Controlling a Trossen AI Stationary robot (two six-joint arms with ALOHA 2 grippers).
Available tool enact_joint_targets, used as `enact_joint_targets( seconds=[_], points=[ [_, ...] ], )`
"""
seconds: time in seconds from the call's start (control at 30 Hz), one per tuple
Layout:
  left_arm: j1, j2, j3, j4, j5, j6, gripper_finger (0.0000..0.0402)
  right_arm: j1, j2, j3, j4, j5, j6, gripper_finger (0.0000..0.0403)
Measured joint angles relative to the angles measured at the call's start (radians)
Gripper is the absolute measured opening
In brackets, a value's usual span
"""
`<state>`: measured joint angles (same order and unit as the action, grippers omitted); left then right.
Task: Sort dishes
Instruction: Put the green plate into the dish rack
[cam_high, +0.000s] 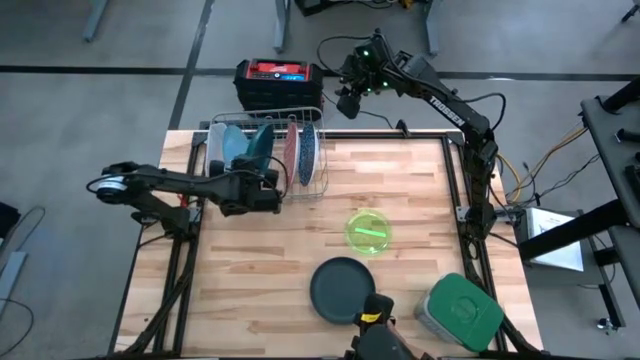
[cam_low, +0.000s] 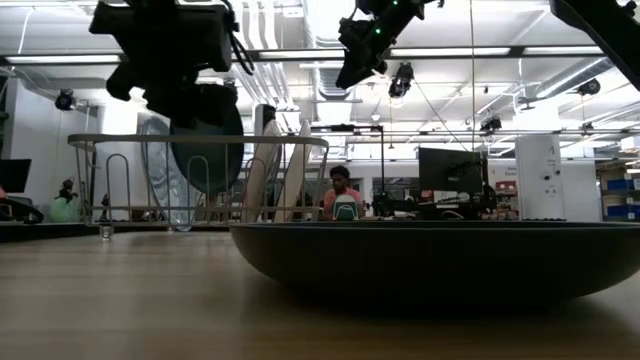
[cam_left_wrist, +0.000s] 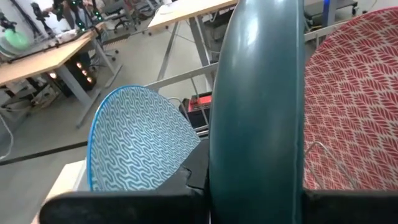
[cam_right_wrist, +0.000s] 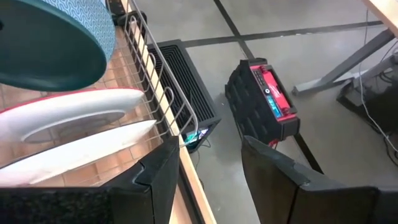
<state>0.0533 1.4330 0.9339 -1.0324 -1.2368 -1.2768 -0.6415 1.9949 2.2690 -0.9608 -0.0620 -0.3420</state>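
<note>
Gripping the teal dish upright over the rack, the left end effector hides its own fingertips.

teal plate plain | blue plate wave-patterned | red plate leaf-patterned | bowl lime | table plate dark (possibly grey-teal) | lid green

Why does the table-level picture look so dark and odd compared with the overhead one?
Low view: bright ceiling lights behind turn the dark plate and the rack into silhouettes, and the plate looms huge because it sits right at the lens. High view: even light, only a bright sheen on the lime green bowl.
</note>
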Motion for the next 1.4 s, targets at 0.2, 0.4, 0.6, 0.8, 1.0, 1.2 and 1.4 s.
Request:
enact_joint_targets(
  seconds=[0.2, 0.4, 0.6, 0.8, 1.0, 1.2, 1.4],
  points=[
    [0.003, 0.050, 0.038, -0.012, 0.002, -0.002, 0.0031, 0.000, 0.000, -0.007, 0.002, 0.000, -0.001, 0.0169],
    [0.017, 0.052, 0.050, -0.019, 0.087, -0.018, 0.0065, 0.000, 0.000, -0.015, 0.001, 0.000, -0.001, 0.0167],
    [0.024, 0.051, 0.049, -0.023, 0.142, -0.016, 0.0110, 0.000, 0.000, -0.028, 0.001, 0.000, 0.000, 0.0171],
    [0.027, 0.049, 0.049, -0.024, 0.152, -0.022, 0.0155, 0.000, 0.000, -0.040, 0.001, 0.000, 0.000, 0.0174],
    [0.027, 0.047, 0.060, -0.041, 0.158, -0.022, 0.0189, 0.000, 0.000, -0.042, 0.001, 0.000, 0.001, 0.0172],
    [0.027, 0.045, 0.121, -0.084, 0.153, 0.062, 0.0211, 0.000, 0.000, -0.043, 0.001, 0.000, 0.002, 0.0176],
    [0.038, 0.046, 0.157, -0.085, 0.145, 0.193, 0.0219, 0.000, 0.000, -0.048, 0.001, 0.000, 0.003, 0.0176]
  ],
)
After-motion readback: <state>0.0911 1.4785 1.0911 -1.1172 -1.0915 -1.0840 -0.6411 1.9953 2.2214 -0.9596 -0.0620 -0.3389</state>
